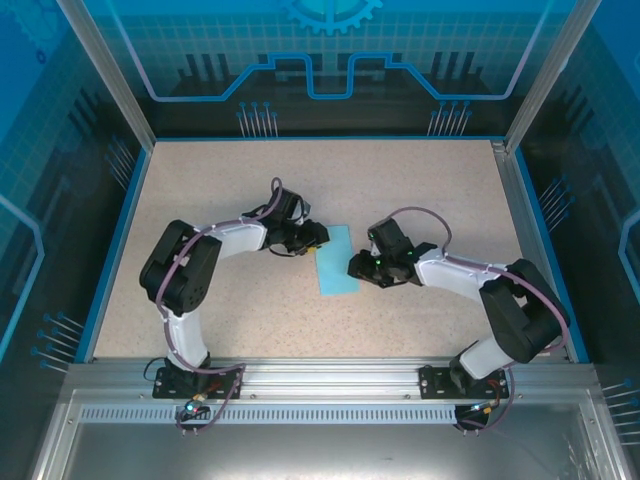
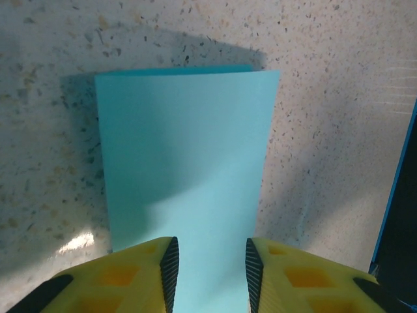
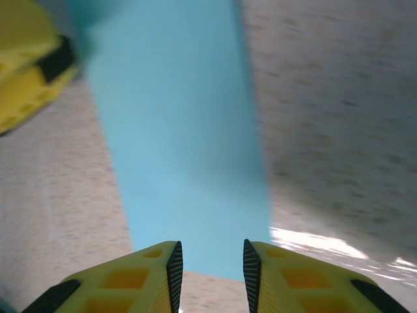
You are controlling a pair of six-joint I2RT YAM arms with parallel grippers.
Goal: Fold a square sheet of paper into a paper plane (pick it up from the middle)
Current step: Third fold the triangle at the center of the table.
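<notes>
We see the sheet of paper (image 1: 335,260) (image 2: 189,163) (image 3: 182,130) folded into a narrow rectangle, lying mid-table (image 1: 450,200) between both grippers. The left gripper (image 1: 318,238) (image 2: 208,261) stands partly open, and the sheet runs beneath its gap, unclamped. The right gripper (image 1: 355,268) (image 3: 210,264) is partly open too, empty, with its fingertips over the sheet's edge.

The sheet of paper (image 1: 335,260) lies on the table (image 1: 420,190) near its middle, between the two grippers. The left gripper (image 1: 312,238) sits over the sheet's left edge. The right gripper (image 1: 357,266) sits at its right edge, perhaps just short of touching.
</notes>
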